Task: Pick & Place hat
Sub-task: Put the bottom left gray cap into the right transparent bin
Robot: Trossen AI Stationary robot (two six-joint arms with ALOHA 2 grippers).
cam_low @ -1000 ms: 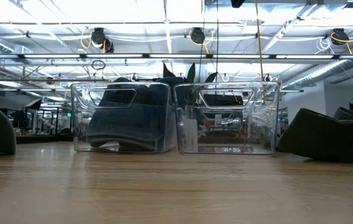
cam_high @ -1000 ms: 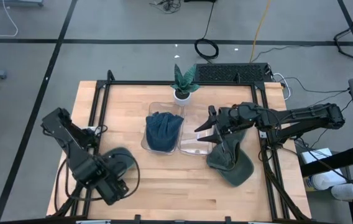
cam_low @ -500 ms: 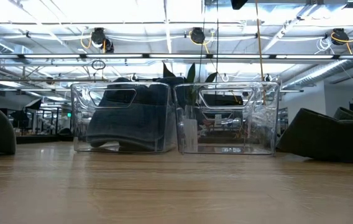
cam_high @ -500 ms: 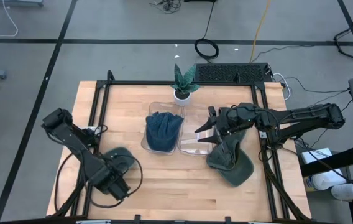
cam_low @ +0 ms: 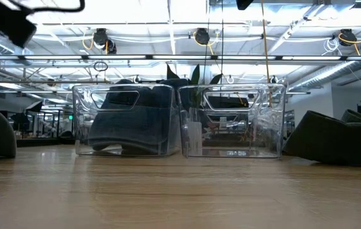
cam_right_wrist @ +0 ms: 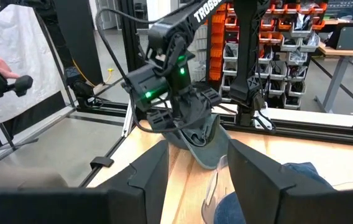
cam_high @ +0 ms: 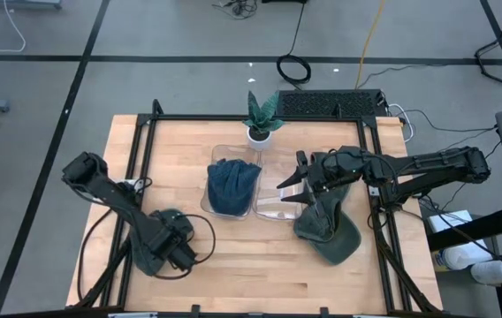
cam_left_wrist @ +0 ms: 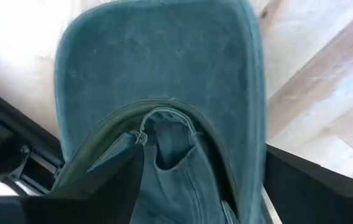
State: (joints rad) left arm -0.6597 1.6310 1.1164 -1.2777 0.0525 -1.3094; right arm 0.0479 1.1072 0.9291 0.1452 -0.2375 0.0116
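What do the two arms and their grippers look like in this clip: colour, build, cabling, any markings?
Both arms are dark, near-black jointed links. The left arm trails looping black cables; in the right wrist view it carries white "TROSSEN" lettering and small green indicator lights. The right arm is the same dark build, with cables near its base. The right gripper ends in two dark, pointed fingers.

You're looking at a matt, soft-napped cloth hat [cam_left_wrist: 164, 106] on a smooth pale wood tabletop [cam_high: 260, 265], beside two glossy clear plastic bins [cam_low: 231, 121].
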